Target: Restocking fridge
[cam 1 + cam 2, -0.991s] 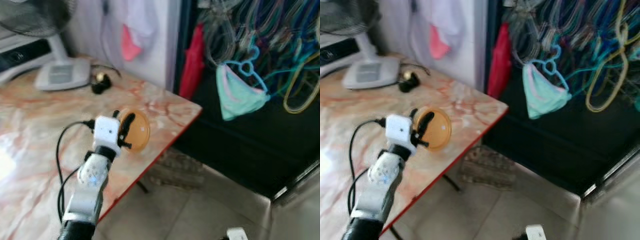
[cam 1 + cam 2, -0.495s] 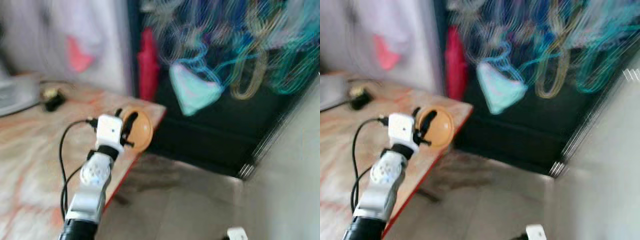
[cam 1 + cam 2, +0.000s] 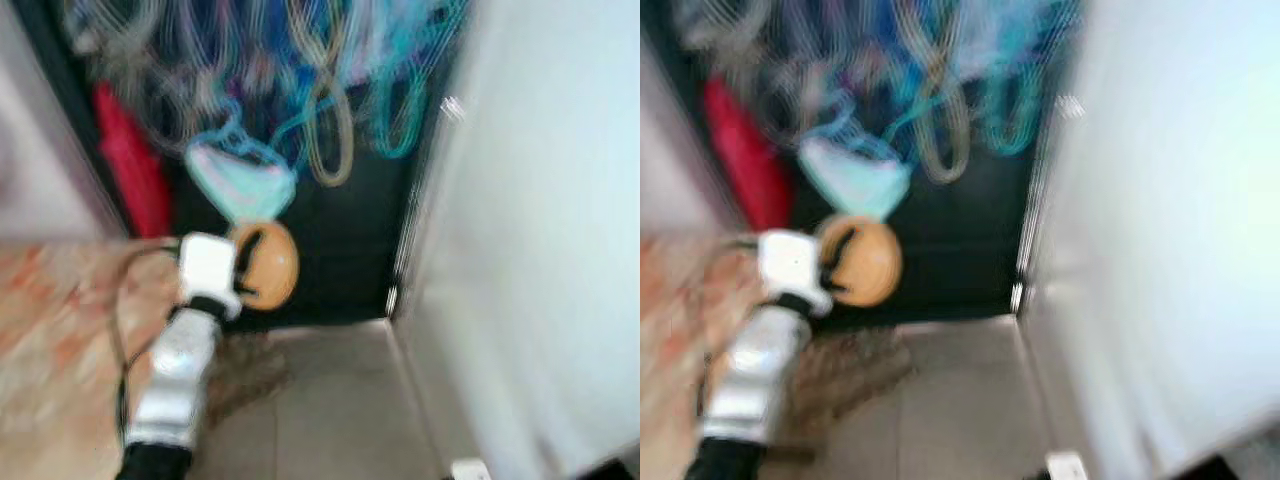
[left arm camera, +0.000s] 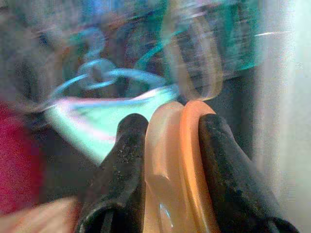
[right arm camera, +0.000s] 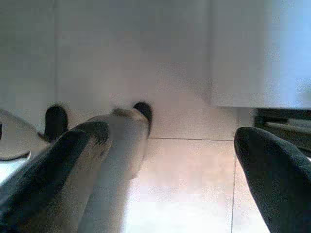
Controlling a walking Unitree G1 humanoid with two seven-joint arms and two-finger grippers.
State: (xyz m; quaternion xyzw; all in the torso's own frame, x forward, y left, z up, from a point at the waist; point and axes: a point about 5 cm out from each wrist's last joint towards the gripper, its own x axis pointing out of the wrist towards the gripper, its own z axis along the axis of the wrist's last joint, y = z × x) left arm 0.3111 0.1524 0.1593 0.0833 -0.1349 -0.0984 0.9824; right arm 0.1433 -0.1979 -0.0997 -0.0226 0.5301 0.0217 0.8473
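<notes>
My left gripper (image 3: 250, 266) is raised in front of me, shut on a round, flat orange container (image 3: 272, 266) held on edge. In the left wrist view the orange container (image 4: 180, 160) sits clamped between the two black fingers (image 4: 124, 160). Both eye views are blurred. My right gripper (image 5: 165, 165) hangs low over the tiled floor and is open, with nothing between its fingers (image 5: 63, 160).
Behind the container is a dark recess hung with coloured hangers (image 3: 330, 120), a teal garment (image 3: 240, 185) and a red cloth (image 3: 130, 170). The marble table (image 3: 50, 330) lies at the left. A white wall or panel (image 3: 540, 220) stands at the right, with tiled floor (image 3: 320, 410) below.
The whole picture has swung right: the table has slid off to the left and the white wall has come in at the right. The left gripper still holds the orange container.
</notes>
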